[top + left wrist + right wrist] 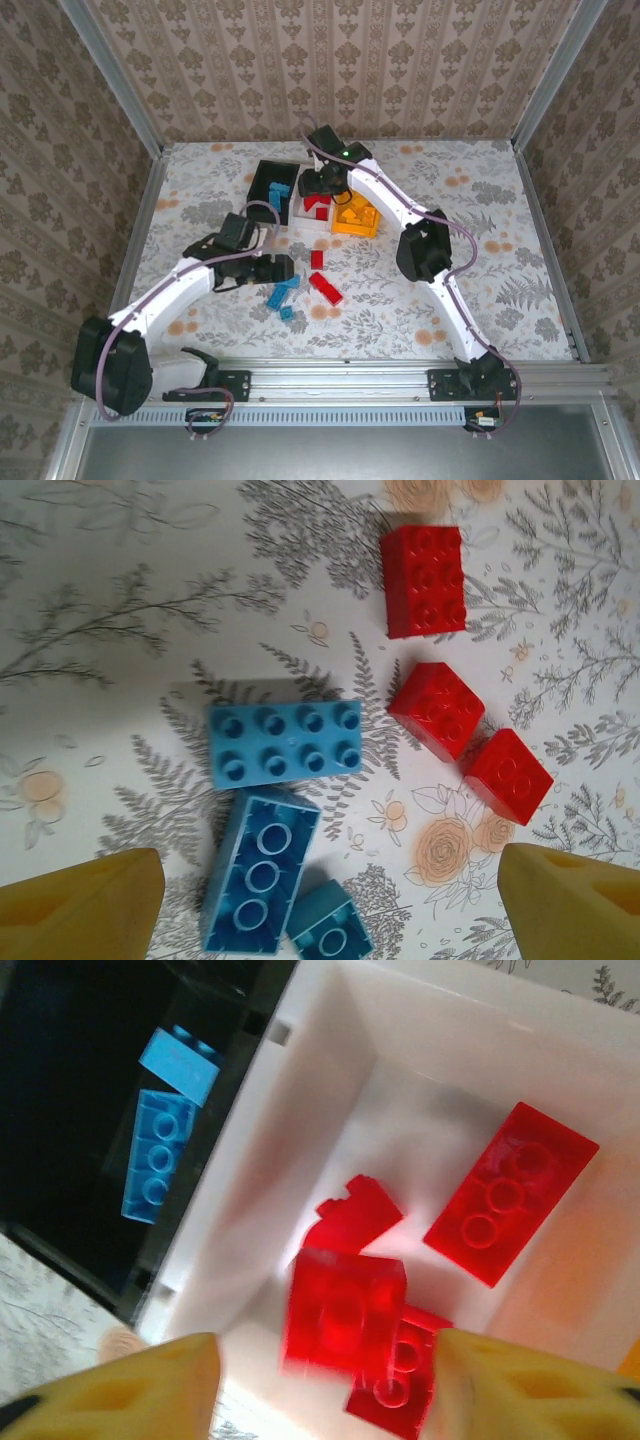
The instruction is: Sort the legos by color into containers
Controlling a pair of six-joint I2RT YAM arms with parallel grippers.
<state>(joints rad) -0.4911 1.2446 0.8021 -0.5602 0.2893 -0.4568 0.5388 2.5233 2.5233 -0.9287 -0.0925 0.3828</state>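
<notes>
My right gripper [325, 1380] hangs open over the white container [260, 1170]. A blurred red lego [345, 1310] is loose between its fingers, touching neither, above other red legos [510, 1195] in that container. The black container [70, 1080] beside it holds blue legos [155, 1155]. In the top view the right gripper [318, 185] is over the row of black [270, 185], white [318, 210] and orange-yellow [357, 217] containers. My left gripper [330, 905] is open above the table, over three blue legos [285, 743] [258, 872], holding nothing. Three red legos [436, 709] lie to their right.
On the flowered table, the loose blue legos [283, 293] and red legos [326, 288] lie between the arms, in front of the containers. Patterned walls close the table in at the back and sides. A metal rail [340, 372] runs along the near edge.
</notes>
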